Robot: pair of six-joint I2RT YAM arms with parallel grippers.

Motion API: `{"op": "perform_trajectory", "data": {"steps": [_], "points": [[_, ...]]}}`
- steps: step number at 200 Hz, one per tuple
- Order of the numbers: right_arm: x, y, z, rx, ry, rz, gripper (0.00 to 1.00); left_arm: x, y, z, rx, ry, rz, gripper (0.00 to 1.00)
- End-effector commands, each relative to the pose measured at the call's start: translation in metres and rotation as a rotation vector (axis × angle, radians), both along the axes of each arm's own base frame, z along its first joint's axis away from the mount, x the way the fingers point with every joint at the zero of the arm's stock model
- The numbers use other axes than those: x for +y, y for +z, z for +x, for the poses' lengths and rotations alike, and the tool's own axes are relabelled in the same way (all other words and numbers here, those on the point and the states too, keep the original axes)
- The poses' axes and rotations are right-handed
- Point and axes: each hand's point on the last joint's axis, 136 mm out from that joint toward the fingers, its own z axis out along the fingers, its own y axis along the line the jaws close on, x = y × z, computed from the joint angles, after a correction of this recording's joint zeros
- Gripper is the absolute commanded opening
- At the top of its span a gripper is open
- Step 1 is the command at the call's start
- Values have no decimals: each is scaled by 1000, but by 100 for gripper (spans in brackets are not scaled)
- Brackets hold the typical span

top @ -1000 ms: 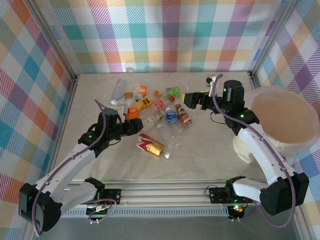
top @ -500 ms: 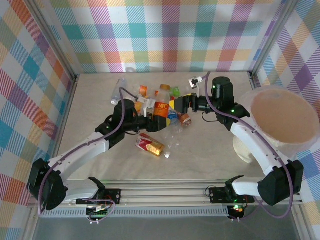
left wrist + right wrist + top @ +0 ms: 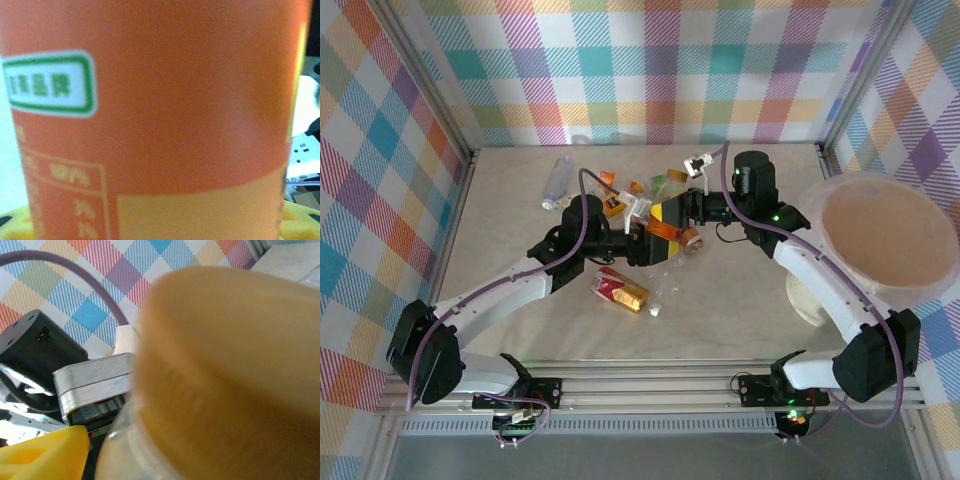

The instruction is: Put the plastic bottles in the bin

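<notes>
An orange-labelled plastic bottle hangs above the pile at mid-table, lying tilted, with my left gripper shut on its body. Its label sits right against the left wrist camera. Its orange cap is blurred and very near in the right wrist view. My right gripper is at the cap end and looks open. More plastic bottles lie beneath and behind. The cream-white bin stands at the right.
A clear bottle lies apart at the back left. A red and orange pack lies in front of the pile, with crumpled clear bottles beside it. Plaid walls close in the table on three sides.
My left gripper picked the orange-labelled bottle out of the pile, lifted it and tipped it toward the right gripper. The right gripper moved left to meet its cap.
</notes>
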Motion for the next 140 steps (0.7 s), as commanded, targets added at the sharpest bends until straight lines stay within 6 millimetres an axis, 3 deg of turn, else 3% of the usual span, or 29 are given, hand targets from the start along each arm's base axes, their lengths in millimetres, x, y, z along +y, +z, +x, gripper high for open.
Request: {"op": "perform_trajectory", "data": {"steps": [1,39,75,113,140], "points": [[3,24,-5,-66,25,41,64,-6,20,-3,-63,-24,-39,47],[0,22,-2,-74,-1,16,50,-4,16,-1,-58,-6,-19,47],[-5,17,7,-68,-70,-26,45,-1,10,6,-50,45,13,52],[-32,-13,40,-48,-310,-209,44,4,-3,18,-20,126,72,84],[-56,-23,52,-86,-438,-340,46,13,-15,31,-7,221,120,97]]}}
